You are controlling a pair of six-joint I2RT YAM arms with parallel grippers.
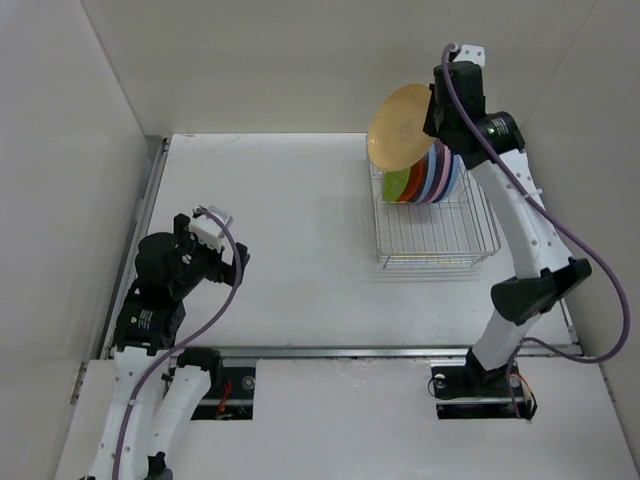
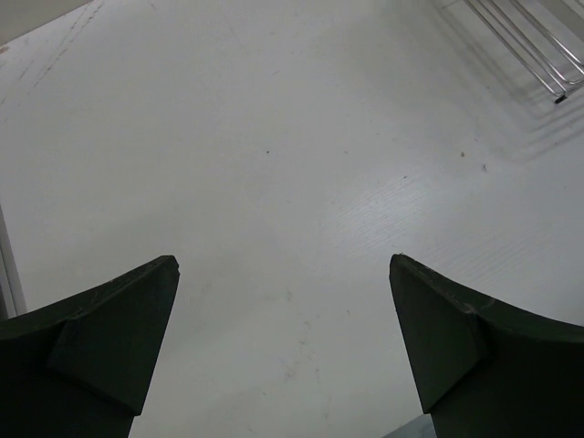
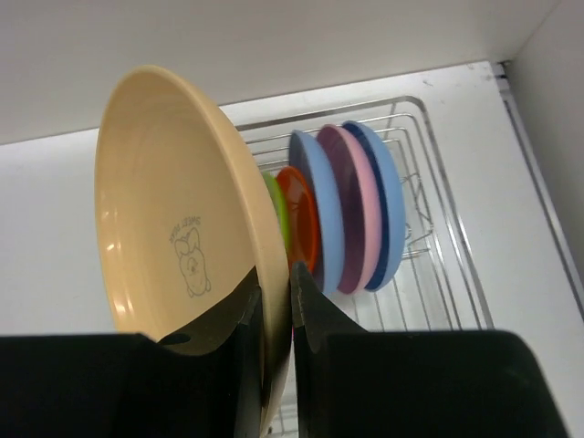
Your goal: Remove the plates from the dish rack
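One plate is up off the wires: the pale yellow plate [image 1: 400, 125] [image 3: 173, 219] hangs tilted in the air above the far left corner of the dish rack [image 1: 440, 245] [image 3: 429, 173]. The right gripper [image 1: 437, 108] [image 3: 290, 274] has it by the rim, its two dark fingers pinched tight on either face of the edge. A small printed figure shows on the plate's inner face.

Below it, five more plates stand on edge at the rack's far end, packed close together. From left to right they are the green plate [image 3: 274, 201], the orange plate [image 3: 303, 226], the light blue plate [image 3: 319, 196], the pink plate [image 3: 358, 210] and the darker blue plate [image 3: 391, 205], which is nearest the rack's right side.

The rack itself sits at the far right of the table [image 1: 300, 220], close to the back edge. Over by the table's left edge the left gripper [image 1: 215, 250] [image 2: 283, 265] hovers above the white surface with its jaws spread wide apart. A corner of the rack just shows at the top right of the left wrist view.
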